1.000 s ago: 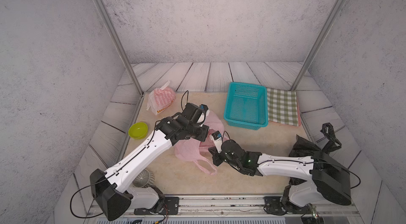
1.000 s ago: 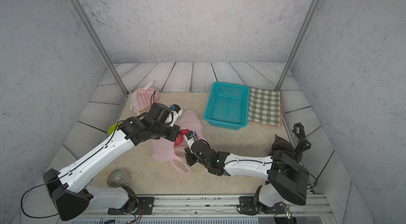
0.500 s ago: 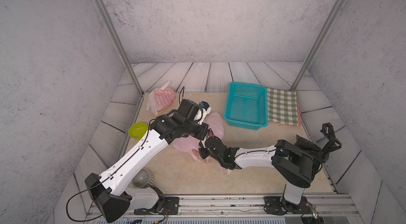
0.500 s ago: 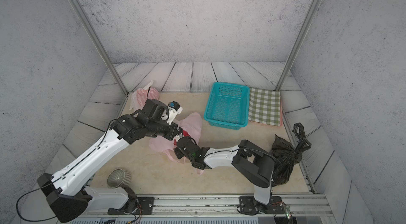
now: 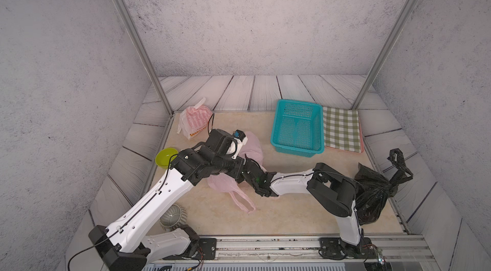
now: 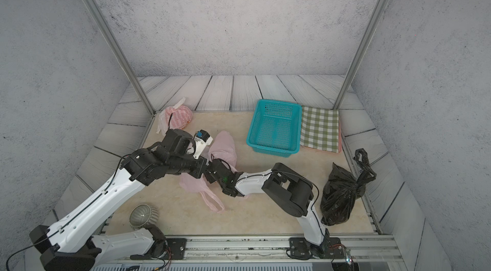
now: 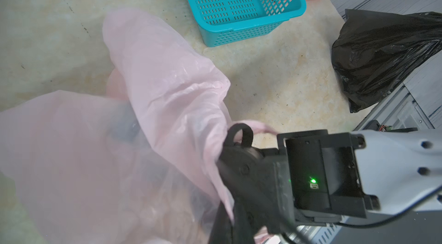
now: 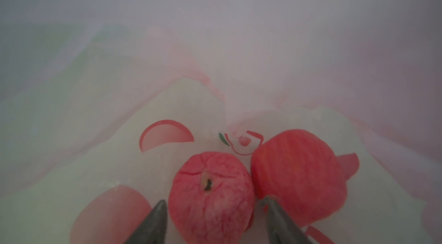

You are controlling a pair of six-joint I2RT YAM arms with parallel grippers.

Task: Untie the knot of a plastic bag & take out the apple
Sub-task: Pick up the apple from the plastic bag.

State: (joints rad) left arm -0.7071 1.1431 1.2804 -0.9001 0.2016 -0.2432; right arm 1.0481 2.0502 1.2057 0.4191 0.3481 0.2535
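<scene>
**Bag is open, apple not out yet**

Close to the rail, both arms reach in to the pink bag [image 5: 251, 147] in the middle of the mat [image 5: 292, 203]. A handle [image 5: 239, 199] of the bag lies loose and flat on the mat. The bag's mouth is open, so the knot looks undone. That part is finished, I think.

The left gripper [image 7: 124, 126] is shut. It shows as a dark shape, partly covered by the plastic. It seems to pinch the bag's edge and hold it up like a tent.

The right gripper [image 8: 214, 203] is inside the bag. Its jaws stand wide, with one tip on each side of an apple [image 8: 210, 190]. The tips are very close to the apple, but as far as I can tell they do not squeeze it yet. A second apple [image 8: 299, 173] sits right beside the first and touches it.

So the apple is on the floor of the bag. What is left is to close on it, pull it out through the mouth and set it down.

Farther back, a blue basket [image 5: 297, 148] and a checked cloth [image 5: 341, 128] sit side by side.
</scene>
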